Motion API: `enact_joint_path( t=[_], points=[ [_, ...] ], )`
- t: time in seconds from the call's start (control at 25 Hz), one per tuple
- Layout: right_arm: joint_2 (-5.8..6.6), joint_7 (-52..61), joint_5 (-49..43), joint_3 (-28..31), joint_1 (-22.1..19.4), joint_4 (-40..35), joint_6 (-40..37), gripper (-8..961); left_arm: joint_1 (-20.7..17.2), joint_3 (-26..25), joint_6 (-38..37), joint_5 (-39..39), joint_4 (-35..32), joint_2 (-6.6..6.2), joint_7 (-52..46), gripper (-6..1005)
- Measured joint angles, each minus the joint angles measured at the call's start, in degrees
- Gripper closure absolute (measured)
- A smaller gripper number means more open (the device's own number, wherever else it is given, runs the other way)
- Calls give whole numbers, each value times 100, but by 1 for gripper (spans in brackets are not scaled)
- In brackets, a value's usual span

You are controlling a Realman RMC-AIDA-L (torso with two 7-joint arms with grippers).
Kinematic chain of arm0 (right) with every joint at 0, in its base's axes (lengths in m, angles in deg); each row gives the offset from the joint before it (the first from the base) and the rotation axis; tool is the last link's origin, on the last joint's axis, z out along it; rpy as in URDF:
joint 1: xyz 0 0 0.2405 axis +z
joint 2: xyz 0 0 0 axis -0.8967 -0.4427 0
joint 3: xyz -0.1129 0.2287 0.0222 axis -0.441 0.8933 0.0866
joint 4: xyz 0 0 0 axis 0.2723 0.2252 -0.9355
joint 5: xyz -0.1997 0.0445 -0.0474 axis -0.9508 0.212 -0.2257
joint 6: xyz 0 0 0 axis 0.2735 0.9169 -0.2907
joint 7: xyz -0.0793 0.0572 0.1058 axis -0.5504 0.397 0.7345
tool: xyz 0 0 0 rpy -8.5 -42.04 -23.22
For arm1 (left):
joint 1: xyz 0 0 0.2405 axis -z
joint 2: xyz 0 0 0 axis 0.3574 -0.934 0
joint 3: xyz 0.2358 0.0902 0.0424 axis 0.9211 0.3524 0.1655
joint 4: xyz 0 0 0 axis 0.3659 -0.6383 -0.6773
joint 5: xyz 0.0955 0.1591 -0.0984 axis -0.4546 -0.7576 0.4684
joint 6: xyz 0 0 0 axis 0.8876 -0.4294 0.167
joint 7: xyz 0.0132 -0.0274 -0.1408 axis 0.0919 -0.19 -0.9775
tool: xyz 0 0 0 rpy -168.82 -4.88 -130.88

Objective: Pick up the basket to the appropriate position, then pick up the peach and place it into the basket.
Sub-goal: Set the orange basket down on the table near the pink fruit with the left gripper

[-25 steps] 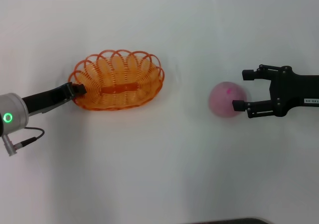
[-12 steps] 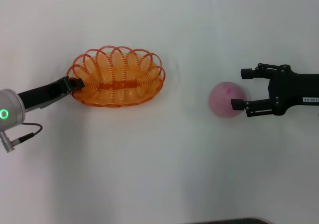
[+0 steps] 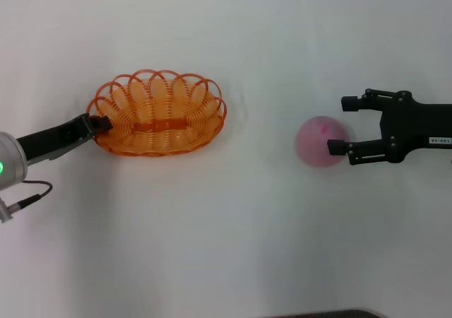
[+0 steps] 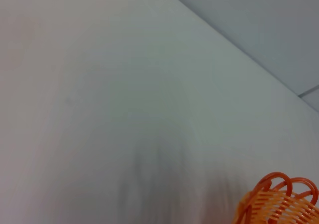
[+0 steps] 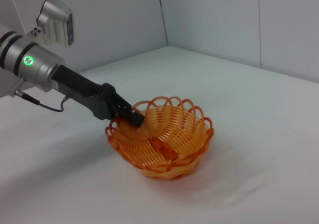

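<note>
The right claw (image 3: 337,126) carries a small white label on its body. Its print is too small to read. No other writing shows.

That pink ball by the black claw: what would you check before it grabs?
1. Right gripper open: ok.
2. Round pale pink peach between the fingers: not ok; one fingertip overlaps it, the other sits beyond it.
3. Left gripper gripping the oval orange wire basket at its rim: ok.
4. Basket upright, nothing inside: ok.
5. White table between peach and basket free: ok.
6. Basket resting on the table: cannot tell.
</note>
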Motion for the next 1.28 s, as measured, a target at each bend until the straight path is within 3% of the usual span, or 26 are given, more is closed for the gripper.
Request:
enact_joint_path(
  t=[0.96,1.28],
  points=[
    [-26,0,4,19,17,-79,35,0,22,40,-59,123,62,0,21,836],
    [-27,0,-1,19,11,-79,36,1,24,-157,-302,375,116,0,211,831]
  ],
)
